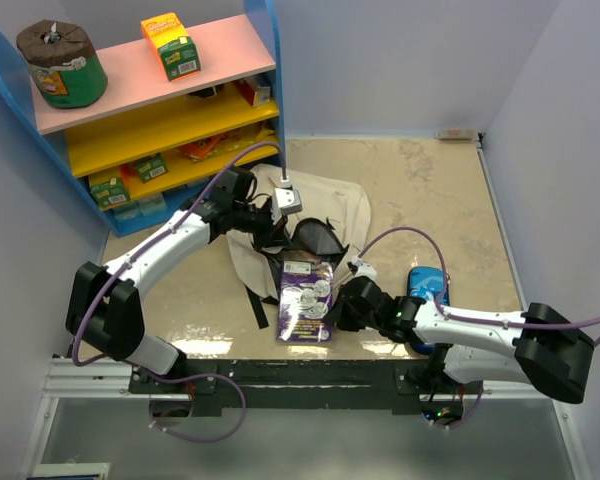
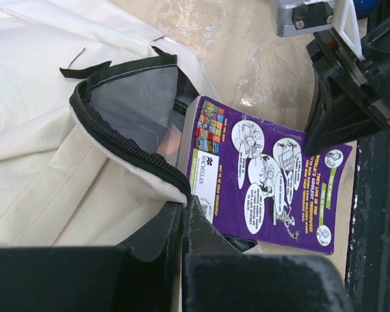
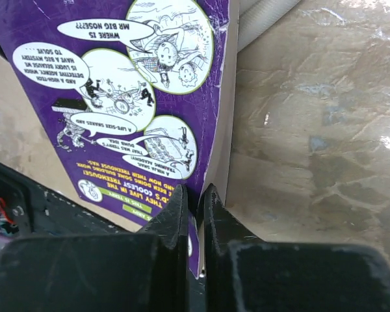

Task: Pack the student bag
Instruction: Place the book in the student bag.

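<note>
The student bag [image 1: 345, 205], a large floppy cream fabric backpack with black zipper trim, is laid mid-table on the mottled beige tabletop [image 1: 430, 190], its grey-lined mouth turned toward the arms. The mouth's zippered rim is pinched by the left gripper [image 2: 184, 211]. A glossy purple paperback book [image 1: 307, 300], lying flat with its far end at the mouth, is clamped at its right edge by the right gripper [image 3: 196, 198]. Bare tabletop is left to the bag's right.
</note>
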Motion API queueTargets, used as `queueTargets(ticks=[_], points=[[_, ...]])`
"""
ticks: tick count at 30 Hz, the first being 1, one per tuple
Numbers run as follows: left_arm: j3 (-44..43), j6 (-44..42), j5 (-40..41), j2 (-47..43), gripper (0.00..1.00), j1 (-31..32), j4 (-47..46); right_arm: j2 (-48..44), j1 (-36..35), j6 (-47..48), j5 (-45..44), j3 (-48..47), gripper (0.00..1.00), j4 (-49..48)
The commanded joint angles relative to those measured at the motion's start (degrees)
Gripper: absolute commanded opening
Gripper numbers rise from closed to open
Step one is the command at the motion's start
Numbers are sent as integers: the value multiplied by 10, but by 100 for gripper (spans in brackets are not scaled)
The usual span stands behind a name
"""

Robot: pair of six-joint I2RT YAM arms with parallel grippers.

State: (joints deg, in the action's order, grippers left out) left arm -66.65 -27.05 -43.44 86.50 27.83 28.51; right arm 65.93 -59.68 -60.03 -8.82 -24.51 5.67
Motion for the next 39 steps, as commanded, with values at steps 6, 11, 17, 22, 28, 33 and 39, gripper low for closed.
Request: queueTargets(ticks=[6,11,17,22,28,33,39], points=[[-3,-64,-63,-31,0,5,34,0,68,-60,54,4,0,-153],[4,-162,-135,-41,0,5,109,34,125,-123,113,31,0,-263],[-8,-250,-169,-41,0,6,179,82,172,-182,145,-4,0,-334],[-28,-300,-170,-8,0,6,245,118,174,-216,129,-67,0,-351],[-23,-289,-172,-13,0,6,230,151,159,-253,112,-84,0,-385],[-30,-263,-186,-20,0,6,207,136,146,-251,-5,-82,0,-346],[-32,-251,-188,-20,0,6,208,118,147,-115,-257,-156,0,-237]])
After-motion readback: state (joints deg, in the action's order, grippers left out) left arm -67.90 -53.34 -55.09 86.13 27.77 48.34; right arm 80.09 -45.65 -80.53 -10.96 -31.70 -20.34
